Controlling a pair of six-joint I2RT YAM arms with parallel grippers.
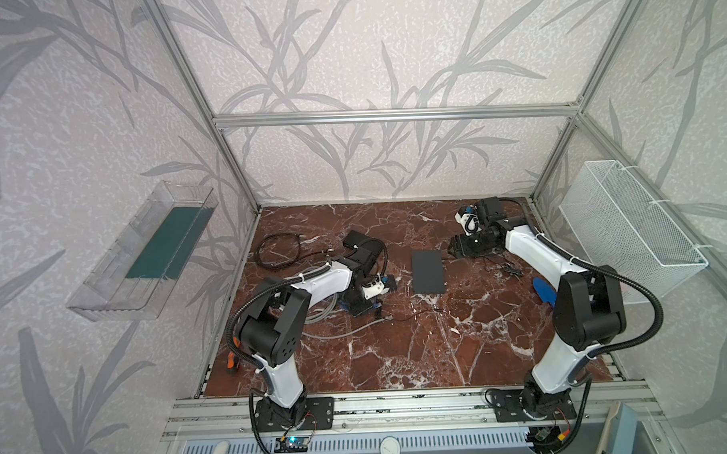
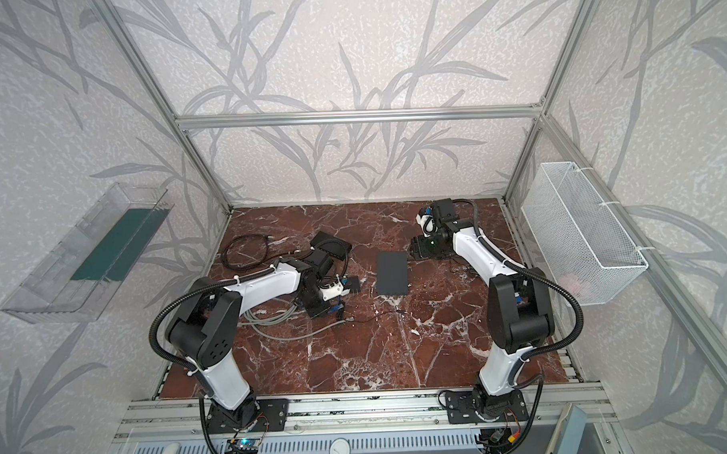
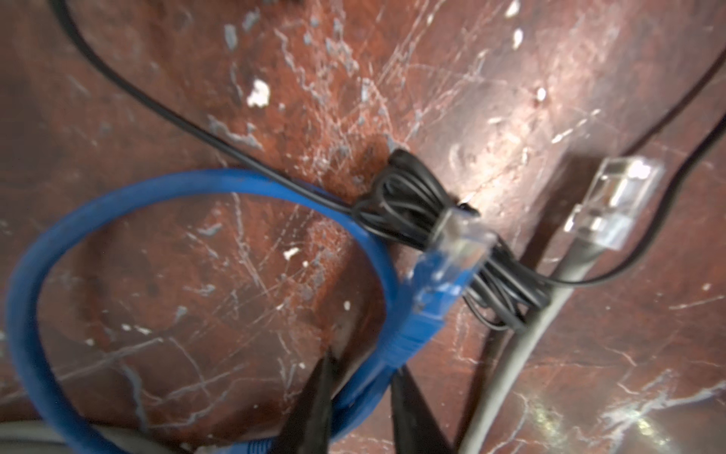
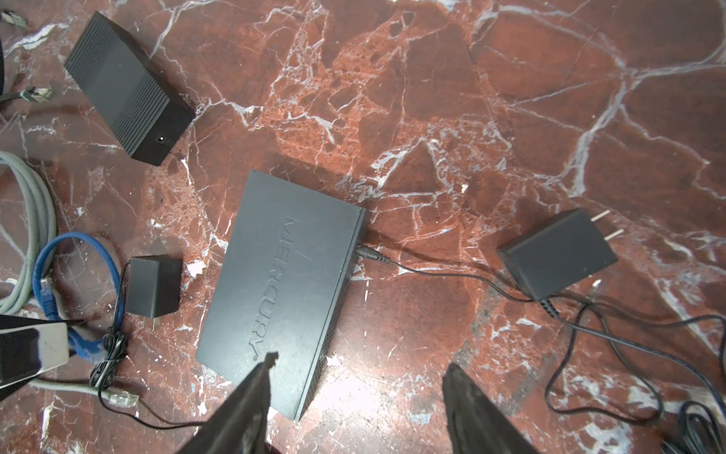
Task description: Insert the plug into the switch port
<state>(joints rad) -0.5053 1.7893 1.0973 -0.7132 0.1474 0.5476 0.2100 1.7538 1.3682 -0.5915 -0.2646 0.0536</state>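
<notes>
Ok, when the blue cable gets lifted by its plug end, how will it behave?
Probably floppy: the blue cable lies in a loose loop, so it should sag and trail. Its clear plug lies across the black cord bundle, which might drag along. Likely light, being thin.

red marble table [image 1: 399,360] | switch [image 1: 428,272] | blue cable [image 3: 188,181] | grey cable [image 3: 510,373] | power adapter [image 4: 558,253]

A: How's my left sitting?
B: Your left arm [image 1: 314,284] is reaching forward low over the table, wrist pitching down. Your left gripper [image 3: 361,365] is closing around the blue cable [image 3: 196,184], jaws nearly together.
A: Right?
B: Your right arm [image 1: 533,251] is stretching to the far side, wrist bending in toward centre. Your right gripper [image 4: 361,363] is hanging with jaws wide apart.
</notes>
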